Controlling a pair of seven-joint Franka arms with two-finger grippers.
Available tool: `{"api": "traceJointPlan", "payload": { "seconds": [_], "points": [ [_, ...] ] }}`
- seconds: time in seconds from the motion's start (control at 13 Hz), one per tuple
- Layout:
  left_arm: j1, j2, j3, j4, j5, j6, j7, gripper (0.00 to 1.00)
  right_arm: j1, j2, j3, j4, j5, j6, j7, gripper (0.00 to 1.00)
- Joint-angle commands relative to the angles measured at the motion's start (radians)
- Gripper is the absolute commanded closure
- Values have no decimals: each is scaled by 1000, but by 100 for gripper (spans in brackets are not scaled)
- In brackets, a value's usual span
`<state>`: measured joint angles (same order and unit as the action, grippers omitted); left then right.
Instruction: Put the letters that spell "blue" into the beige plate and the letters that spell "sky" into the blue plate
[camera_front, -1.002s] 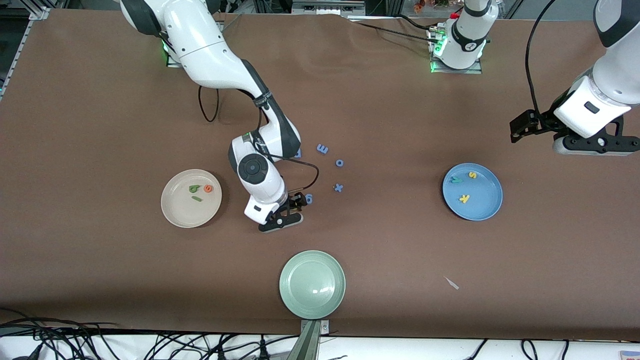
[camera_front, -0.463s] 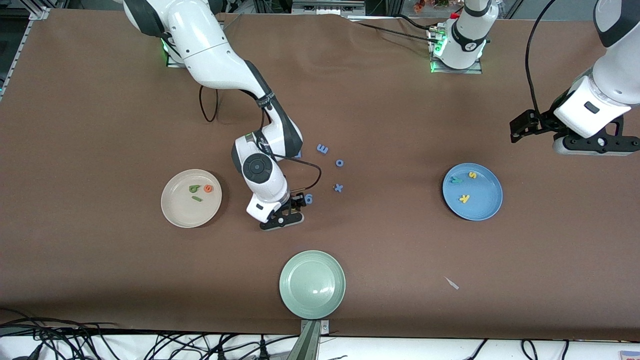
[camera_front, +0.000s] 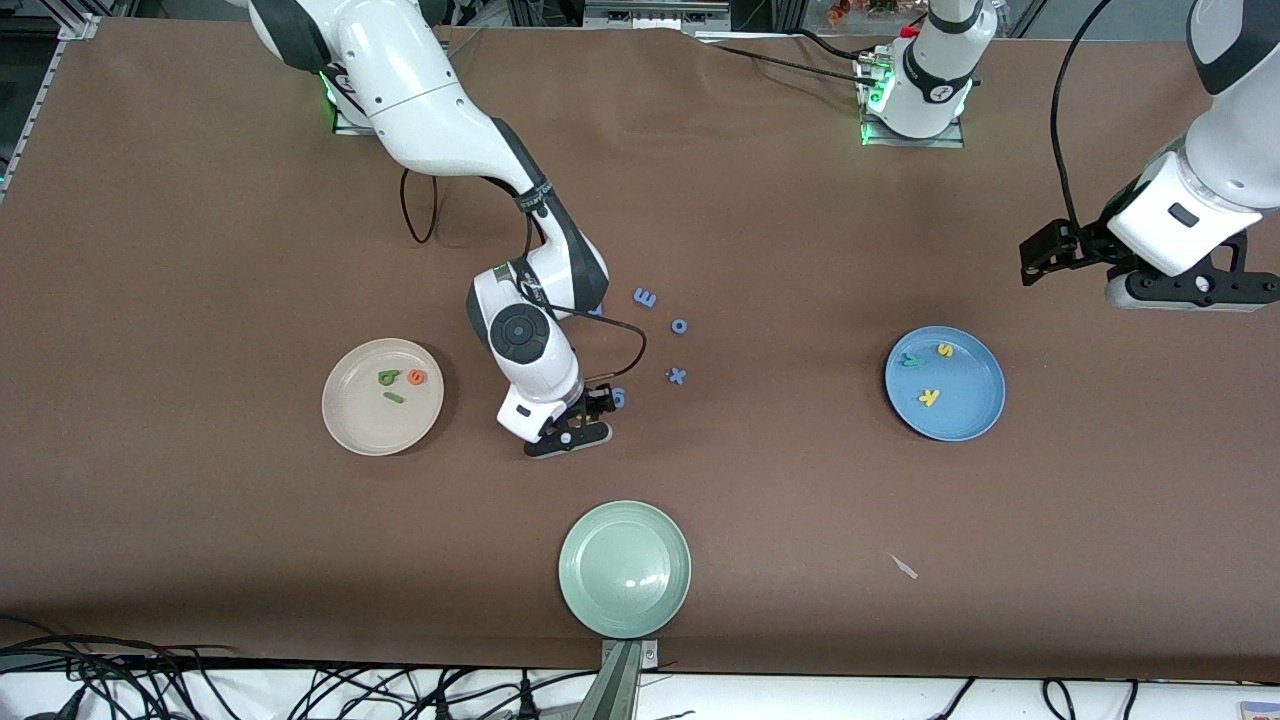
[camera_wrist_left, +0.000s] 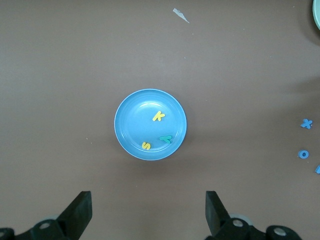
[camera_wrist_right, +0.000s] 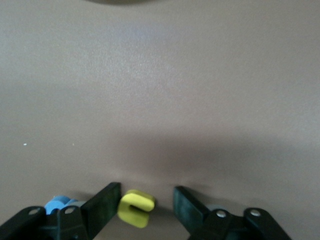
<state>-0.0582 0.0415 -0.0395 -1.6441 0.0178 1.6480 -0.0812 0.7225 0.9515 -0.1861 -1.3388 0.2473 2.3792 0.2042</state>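
The yellow u (camera_wrist_right: 135, 208) lies on the table between the fingers of my right gripper (camera_wrist_right: 147, 205), touching one finger (camera_wrist_right: 102, 205) with a gap to the other. That gripper (camera_front: 570, 432) is low over the table between the beige plate (camera_front: 350, 425) and the blue g (camera_front: 618, 398), still open. The beige plate holds the green b (camera_front: 388, 377), orange e (camera_front: 416, 377) and green l (camera_front: 394, 398). The blue plate (camera_front: 965, 415) holds the yellow s (camera_front: 942, 349), yellow k (camera_front: 929, 397) and teal y (camera_front: 911, 359). My left gripper (camera_wrist_left: 148, 210) waits open, high over the table near the blue plate (camera_wrist_left: 132, 125).
Blue letters m (camera_front: 645, 297), o (camera_front: 679, 326) and x (camera_front: 677, 376) lie close to the right arm. A pale green plate (camera_front: 625, 569) sits near the front edge. A small white scrap (camera_front: 904, 567) lies toward the left arm's end.
The right gripper's fingers have come closer together around the yellow u, and the hand has shifted slightly. The left arm has not moved.
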Motion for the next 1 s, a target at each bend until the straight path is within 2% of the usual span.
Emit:
{"api": "traceJointPlan", "payload": {
  "seconds": [0.0, 0.15, 0.39, 0.93],
  "points": [
    [-2, -19, 1, -10, -16, -8, -6, 0, 14, -29, -3, -77, -3, 3, 18, 52],
    [-2, -19, 1, -10, -16, -8, -6, 0, 15, -39, -3, -95, -3, 3, 20, 53],
    [-2, -19, 1, -10, -16, -8, -6, 0, 15, -49, -3, -109, -3, 3, 12, 61],
    [-2, -19, 0, -10, -16, -8, -6, 0, 8, -95, -7, -128, -5, -8, -14, 62]
  ]
}}
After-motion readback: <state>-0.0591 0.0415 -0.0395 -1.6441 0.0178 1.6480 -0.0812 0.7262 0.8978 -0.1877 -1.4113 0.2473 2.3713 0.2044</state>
